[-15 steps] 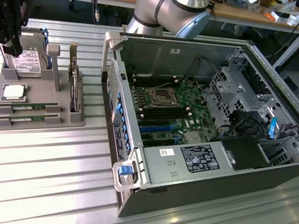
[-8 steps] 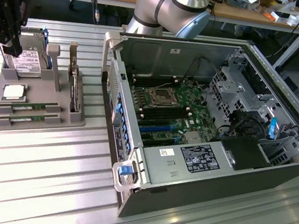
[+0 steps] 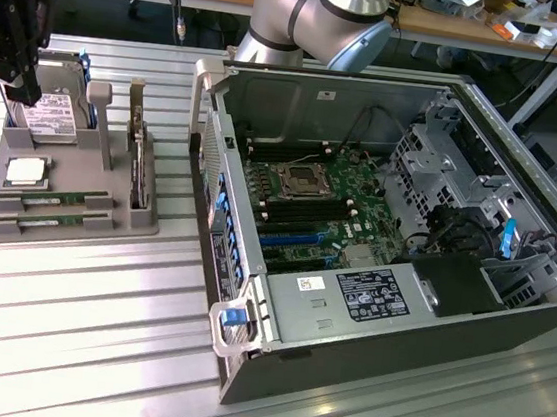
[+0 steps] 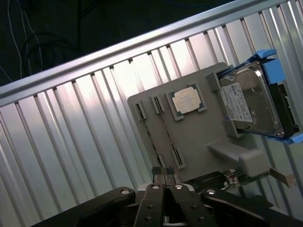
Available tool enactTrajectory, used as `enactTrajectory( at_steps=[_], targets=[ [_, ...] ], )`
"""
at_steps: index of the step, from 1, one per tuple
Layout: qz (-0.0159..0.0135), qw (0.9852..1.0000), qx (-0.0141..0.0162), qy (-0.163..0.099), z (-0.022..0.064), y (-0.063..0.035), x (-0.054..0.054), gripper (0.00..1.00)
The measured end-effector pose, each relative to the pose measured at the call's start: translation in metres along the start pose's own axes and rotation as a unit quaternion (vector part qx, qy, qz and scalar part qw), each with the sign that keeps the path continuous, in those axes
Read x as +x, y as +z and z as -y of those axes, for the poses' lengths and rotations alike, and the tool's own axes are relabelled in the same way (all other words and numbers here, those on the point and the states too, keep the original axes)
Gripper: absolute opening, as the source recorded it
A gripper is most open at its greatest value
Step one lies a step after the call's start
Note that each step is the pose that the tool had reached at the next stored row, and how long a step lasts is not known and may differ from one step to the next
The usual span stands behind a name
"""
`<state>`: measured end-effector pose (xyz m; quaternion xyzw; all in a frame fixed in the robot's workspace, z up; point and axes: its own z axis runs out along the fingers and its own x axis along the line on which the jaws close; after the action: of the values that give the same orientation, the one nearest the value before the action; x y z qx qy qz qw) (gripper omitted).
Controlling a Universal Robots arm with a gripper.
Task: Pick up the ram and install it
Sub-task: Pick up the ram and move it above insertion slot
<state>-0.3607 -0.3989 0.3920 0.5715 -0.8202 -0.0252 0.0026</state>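
Two green ram sticks lie in the front slots of the grey holder tray on the exterior view's left. In the wrist view a ram stick appears edge-on as a thin line across the tray. My black gripper hangs above the tray's far corner, over the hard drive, well above the sticks. Its fingers are shut with nothing between them, as the wrist view shows at the gripper.
The open computer case lies to the exterior view's right, with its motherboard and black memory slots exposed. The tray also holds a silver processor and an upright card. The ribbed metal table surrounds both.
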Motion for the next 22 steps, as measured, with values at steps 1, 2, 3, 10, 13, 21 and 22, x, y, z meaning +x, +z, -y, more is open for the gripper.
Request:
enactTrajectory(
  at_steps=[1,2,3,10,13,21,22],
  targets=[
    [-0.0002,1.0,-0.0001,-0.005,0.0,0.0,0.0,0.11],
    [-0.0003,1.0,-0.0002,-0.008,0.0,0.0001,0.0,0.11],
    [-0.0005,0.9999,-0.0003,-0.012,0.0,0.0001,0.0,0.11],
    [-0.0013,0.9996,-0.0007,-0.03,0.0,0.0001,0.0,0.11],
    [-0.0017,0.9992,-0.001,-0.039,-0.0001,0.0001,0.0,0.11],
    [-0.0032,0.9974,-0.0018,-0.072,0.0,0.0001,0.0,0.11],
    [-0.0033,0.9973,-0.0018,-0.073,0.0,0.0001,0.0,0.11]
  ],
)
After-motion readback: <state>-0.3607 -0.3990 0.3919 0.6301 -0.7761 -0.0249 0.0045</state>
